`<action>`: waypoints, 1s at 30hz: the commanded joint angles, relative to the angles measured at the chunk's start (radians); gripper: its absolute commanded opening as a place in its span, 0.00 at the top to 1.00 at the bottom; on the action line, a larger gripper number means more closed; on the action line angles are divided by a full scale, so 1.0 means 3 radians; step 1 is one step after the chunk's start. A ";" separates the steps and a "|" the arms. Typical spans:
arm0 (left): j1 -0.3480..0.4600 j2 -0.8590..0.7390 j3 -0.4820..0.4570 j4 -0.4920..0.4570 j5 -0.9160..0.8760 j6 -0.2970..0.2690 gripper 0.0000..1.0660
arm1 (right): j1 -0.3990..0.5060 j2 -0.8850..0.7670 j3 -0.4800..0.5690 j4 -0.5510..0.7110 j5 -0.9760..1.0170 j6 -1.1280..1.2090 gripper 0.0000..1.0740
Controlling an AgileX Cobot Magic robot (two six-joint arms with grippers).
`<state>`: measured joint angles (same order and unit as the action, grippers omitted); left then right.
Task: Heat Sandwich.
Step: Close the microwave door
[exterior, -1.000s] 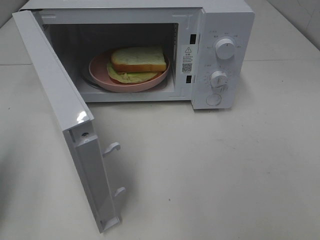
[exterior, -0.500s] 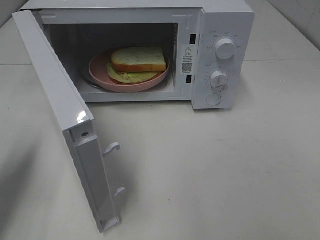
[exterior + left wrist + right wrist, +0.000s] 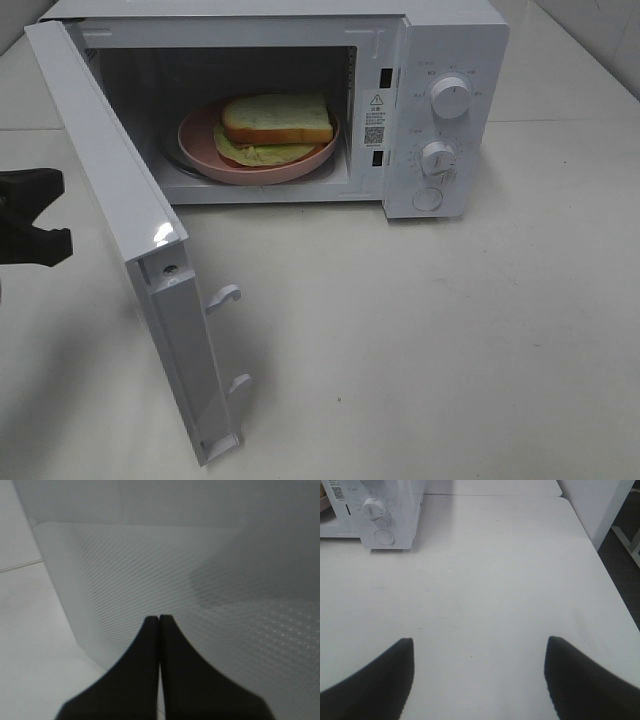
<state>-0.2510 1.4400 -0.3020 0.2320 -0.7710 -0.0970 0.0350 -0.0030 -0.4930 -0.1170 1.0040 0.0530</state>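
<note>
The sandwich (image 3: 275,125) is sitting inside the open microwave (image 3: 450,40), up at 12 o'clock on the table (image 3: 450,340). It's looking like pale bread slices with an orange-yellow crust. The top slice is lying skewed over the bottom one, and a green layer is peeking out toward 7 o'clock. It's resting on a round pink plate (image 3: 200,150), which is quite a bit bigger than the sandwich and is filling most of the cavity floor.

The microwave door (image 3: 110,190) is hanging wide open, swinging out toward 7 o'clock, with its two latch hooks (image 3: 228,295) poking out toward 3 o'clock. The control panel is sitting at 3 o'clock of the cavity, with two white knobs (image 3: 452,98) stacked above a round button (image 3: 428,199). A warning sticker (image 3: 376,103) is showing on the frame beside them.

The left gripper (image 3: 159,617) is clenched, fingers pressed flat together with nothing between them. It's hovering at 9 o'clock on the outer side of the door, so the door is standing right between it and the sandwich. Its camera is seeing the dotted door window just ahead of the tips — can't tell if they're touching.

The right gripper (image 3: 480,645) is released, jaws spread wide over bare table, grasping nothing and well apart from the microwave.
</note>
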 commanded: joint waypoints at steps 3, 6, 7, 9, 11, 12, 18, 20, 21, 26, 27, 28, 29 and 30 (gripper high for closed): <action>-0.0157 0.0173 -0.0147 -0.0013 -0.0140 -0.0027 1.00 | -0.0030 -0.0097 -0.0003 -0.0013 -0.0030 0.0003 0.34; -0.0277 0.0323 -0.0273 -0.0023 -0.0177 -0.0027 1.00 | -0.0030 -0.0097 -0.0003 -0.0013 -0.0030 0.0003 0.34; -0.0277 0.0323 -0.0273 -0.0023 -0.0177 -0.0027 1.00 | -0.0030 -0.0097 -0.0003 -0.0013 -0.0030 0.0003 0.34; -0.0347 0.0373 -0.0330 -0.0030 -0.0177 -0.0027 1.00 | -0.0030 -0.0097 -0.0003 -0.0013 -0.0030 0.0003 0.34; -0.0460 0.0460 -0.0430 -0.0067 -0.0177 -0.0027 1.00 | -0.0030 -0.0097 -0.0003 -0.0013 -0.0030 0.0003 0.34; -0.0460 0.0460 -0.0430 -0.0067 -0.0177 -0.0027 1.00 | -0.0030 -0.0097 -0.0003 -0.0013 -0.0030 0.0003 0.34; -0.0663 0.0677 -0.0660 -0.0210 -0.0177 -0.0023 1.00 | -0.0030 -0.0097 -0.0003 -0.0013 -0.0030 0.0003 0.36; -0.0750 0.0783 -0.0790 -0.0270 -0.0177 -0.0027 1.00 | -0.0030 -0.0097 -0.0003 -0.0013 -0.0030 0.0003 0.36; -0.0750 0.0783 -0.0790 -0.0270 -0.0177 -0.0027 1.00 | -0.0030 -0.0097 -0.0003 -0.0013 -0.0030 0.0003 0.36; -0.0920 0.0947 -0.1030 -0.0393 -0.0157 -0.0027 1.00 | -0.0030 -0.0097 -0.0003 -0.0013 -0.0030 0.0003 0.36; -0.0957 0.0980 -0.1090 -0.0430 -0.0137 -0.0027 1.00 | -0.0030 -0.0097 -0.0003 -0.0013 -0.0030 0.0003 0.36; -0.1020 0.1040 -0.1223 -0.0507 -0.0063 -0.0027 1.00 | -0.0030 -0.0097 -0.0003 -0.0013 -0.0030 0.0003 0.36; -0.1053 0.1077 -0.1293 -0.0543 -0.0013 -0.0023 1.00 | -0.0030 -0.0097 -0.0003 -0.0013 -0.0030 0.0003 0.36; -0.1053 0.1077 -0.1293 -0.0543 -0.0013 -0.0023 1.00 | -0.0030 -0.0097 -0.0003 -0.0013 -0.0030 0.0003 0.36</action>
<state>-0.5510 1.7530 -0.6580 0.0960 -0.7910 -0.0990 0.0350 -0.0030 -0.4930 -0.1170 1.0030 0.0530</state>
